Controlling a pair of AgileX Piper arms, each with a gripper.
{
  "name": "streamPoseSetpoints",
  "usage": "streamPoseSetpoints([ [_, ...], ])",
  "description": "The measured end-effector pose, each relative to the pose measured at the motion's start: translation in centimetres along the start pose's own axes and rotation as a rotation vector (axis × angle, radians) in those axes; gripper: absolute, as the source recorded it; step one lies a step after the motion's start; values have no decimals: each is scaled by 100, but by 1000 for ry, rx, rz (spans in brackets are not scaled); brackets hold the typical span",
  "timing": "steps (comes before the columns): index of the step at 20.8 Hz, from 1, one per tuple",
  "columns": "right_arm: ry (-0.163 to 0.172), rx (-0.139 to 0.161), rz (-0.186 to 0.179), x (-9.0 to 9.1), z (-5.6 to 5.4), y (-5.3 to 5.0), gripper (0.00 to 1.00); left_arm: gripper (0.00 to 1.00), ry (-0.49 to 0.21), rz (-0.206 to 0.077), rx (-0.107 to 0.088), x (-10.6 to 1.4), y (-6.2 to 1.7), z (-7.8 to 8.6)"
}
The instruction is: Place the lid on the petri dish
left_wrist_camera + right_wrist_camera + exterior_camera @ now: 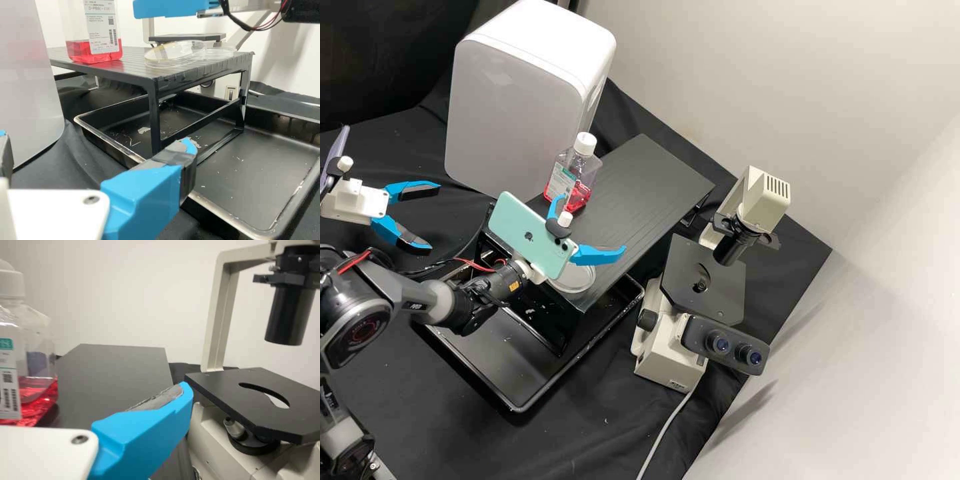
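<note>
Right hand (pixel 593 225) agape | left hand (pixel 434 217) agape | clear round petri dish (pixel 577 277), ribbed shelf (pixel 647 187)

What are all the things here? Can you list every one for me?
dish pieces: two, clear, on the rack's near end; I cannot tell which is the lid
flask: one, clear with red liquid and a white cap, on the rack
rack: one, black, standing in the tray
tray: one, black, on the bench
microscope: one, white and black, beside the tray
box: one, white, behind the rack
cable: one, grey, running from the microscope
bench: one, black
left hand: white with blue fingers, open, off to the rack's side
right hand: white with blue fingers, open, above the dish pieces
</note>
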Motion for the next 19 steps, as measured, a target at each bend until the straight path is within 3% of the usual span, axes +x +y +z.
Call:
streamPoseSetpoints([
  [3,21,-8,-13,-38,-35,-61,100,100,0,0,0,0,0,0],
  [10,13,-50,-70,-142,4,-236,100,100,0,0,0,0,0,0],
  [13,-11,-54,-93,-178,53,-304,100,100,2,-7,-1,4,-18,-4],
  [15,-8,-70,-90,-214,68,-314,100,100,2,-10,-2,6,-24,-6],
  [19,-6,-70,-84,-269,74,-309,100,100,2,-10,-2,6,-24,-6],
])
